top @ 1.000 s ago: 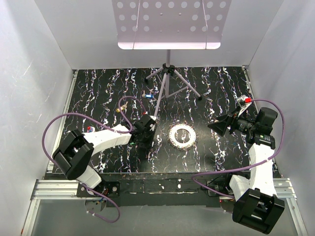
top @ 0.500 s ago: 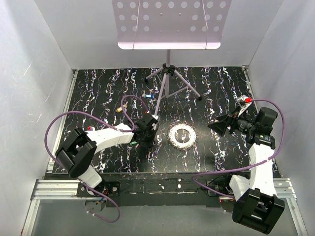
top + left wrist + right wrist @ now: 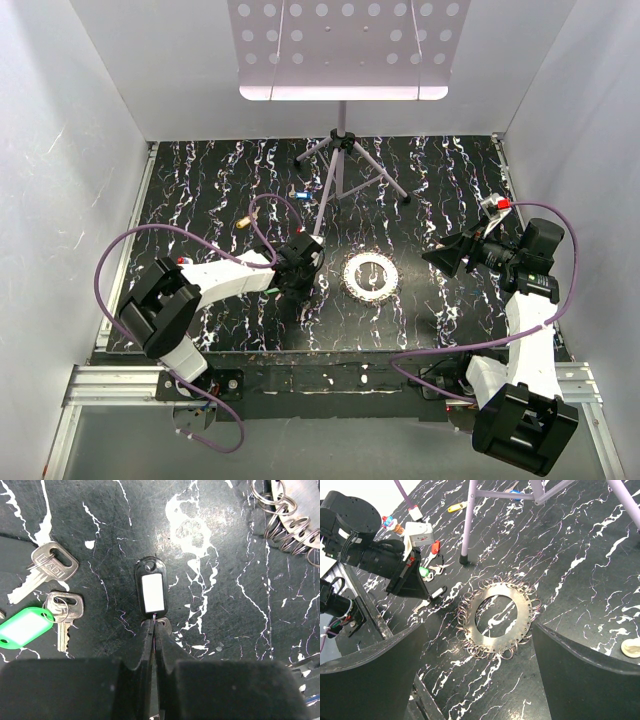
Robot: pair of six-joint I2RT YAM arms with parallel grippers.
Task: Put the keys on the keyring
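The keyring point(image 3: 370, 273), a flat silvery ring with many small split rings round its rim, lies mid-table; it also shows in the right wrist view point(image 3: 525, 615) and at the top right of the left wrist view point(image 3: 300, 505). My left gripper point(image 3: 300, 265) point(image 3: 155, 624) is low on the table just left of the keyring. It is shut on the thin wire loop of a black key tag with a white label point(image 3: 152, 591) point(image 3: 436, 592). A silver key point(image 3: 47, 570) and a green-tagged key point(image 3: 25, 626) lie to its left. My right gripper point(image 3: 440, 255) point(image 3: 480, 680) is open and empty, right of the keyring.
A purple-legged tripod stand point(image 3: 340, 170) stands behind the keyring, with a perforated shelf point(image 3: 340, 45) above. Loose keys lie at the back left: a blue one point(image 3: 304, 194), a brass one point(image 3: 241, 224), a red one point(image 3: 181, 261). White walls enclose the table.
My left gripper has shifted slightly right toward the keyring, uncovering the green tag behind it. The right arm has not moved.
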